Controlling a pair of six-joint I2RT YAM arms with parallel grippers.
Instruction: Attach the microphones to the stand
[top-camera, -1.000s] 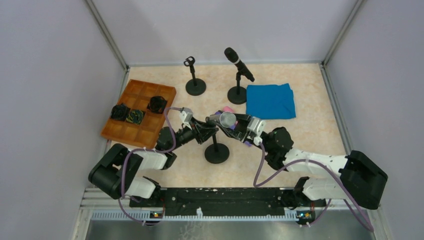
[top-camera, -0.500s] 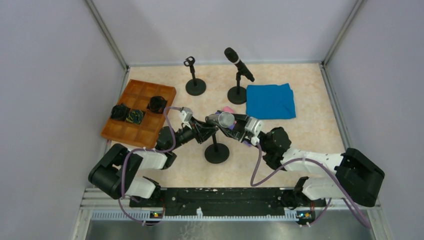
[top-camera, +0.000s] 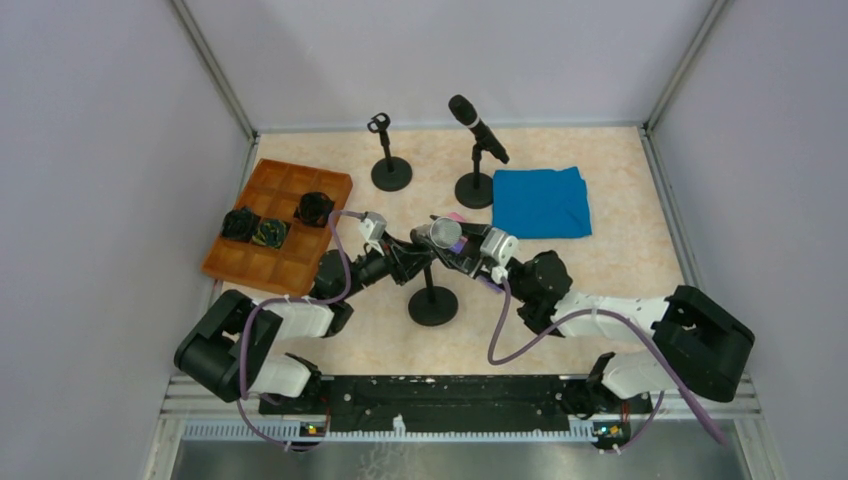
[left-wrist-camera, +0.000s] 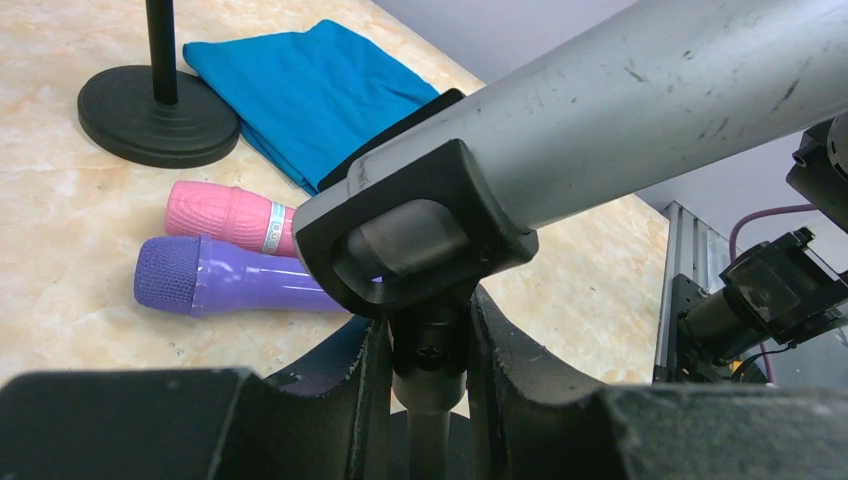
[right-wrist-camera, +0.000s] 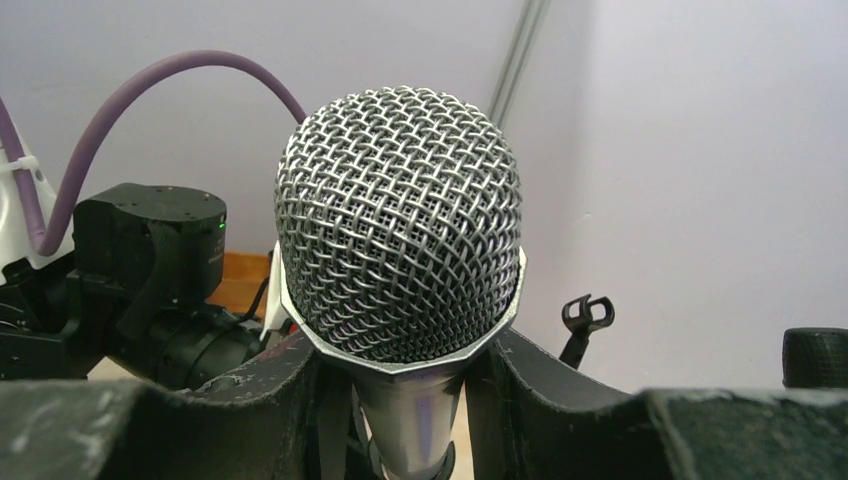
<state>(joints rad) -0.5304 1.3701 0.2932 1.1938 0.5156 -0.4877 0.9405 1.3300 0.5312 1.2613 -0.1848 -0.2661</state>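
Pink microphone (left-wrist-camera: 225, 215) half hidden behind stand clip (left-wrist-camera: 400, 235).

The silver-grey microphone (right-wrist-camera: 398, 225) has a woven metal mesh head and a dull, scuffed metal barrel. The stand clip (left-wrist-camera: 415, 225) is matt black plastic. The purple microphone (left-wrist-camera: 240, 288) has a glossy body. The blue cloth (left-wrist-camera: 310, 90) is matt fabric, and the desk (left-wrist-camera: 60, 200) is smooth and stone-patterned.
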